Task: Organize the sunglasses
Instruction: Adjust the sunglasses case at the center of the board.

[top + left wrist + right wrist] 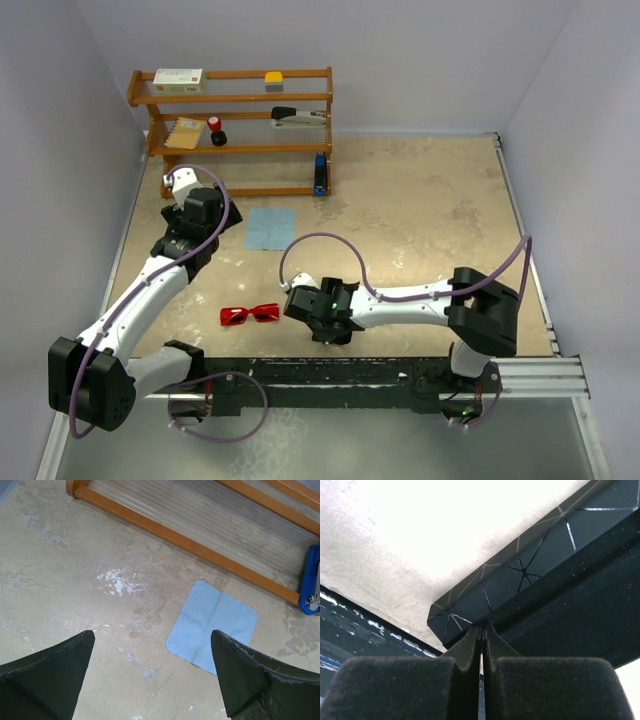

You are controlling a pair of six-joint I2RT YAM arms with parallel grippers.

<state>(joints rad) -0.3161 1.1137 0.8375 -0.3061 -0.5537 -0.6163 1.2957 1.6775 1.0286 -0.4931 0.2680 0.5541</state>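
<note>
The red sunglasses [250,315] lie flat on the worktop [430,210] near its front edge, between my 2 arms and just to the left of my right wrist, touching neither. My left jaws are spread wide: the 2 dark fingers [50,675] frame bare worktop, and they hang above it, holding nothing. Ahead of them and slightly to the right lies the light blue cloth [212,625], flat and creased, close to the bottom rail of the wooden shelf rack [240,100]. A blue object [320,175] stands at the rack's lower right corner. My right jaws are pressed together, with only a thin slit of light between the fingers [465,650]. Their tips sit right against the edge of the black case [490,592], whose outer face carries a pattern of thin pale lines. I cannot tell whether they nip a thin edge of the case or merely touch it. The sunglasses lie well apart from the cloth.
</note>
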